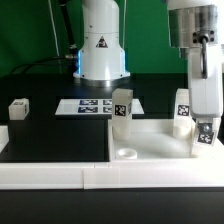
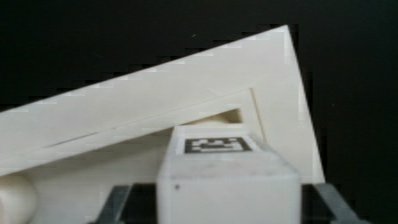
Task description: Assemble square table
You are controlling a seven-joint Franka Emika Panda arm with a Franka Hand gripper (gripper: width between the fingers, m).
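A white held leg point(image 1: 205, 115) is hanging upright, its long axis vertical and its tag facing the exterior camera. It is sitting over the square tabletop point(image 1: 150, 140) at the exterior view's right. The gripper point(image 1: 203, 72) is pinching it from above, with dark fingers point(image 2: 121, 203) pressing on two opposite sides. Four legs are showing: the held leg, a middle leg point(image 1: 122, 107) and a right leg point(image 1: 183, 108) standing upright along the tabletop's far edge, and a far leg point(image 1: 18, 108) sitting well apart at the exterior view's left. One tabletop is lying flat, showing one round socket point(image 1: 127, 153).
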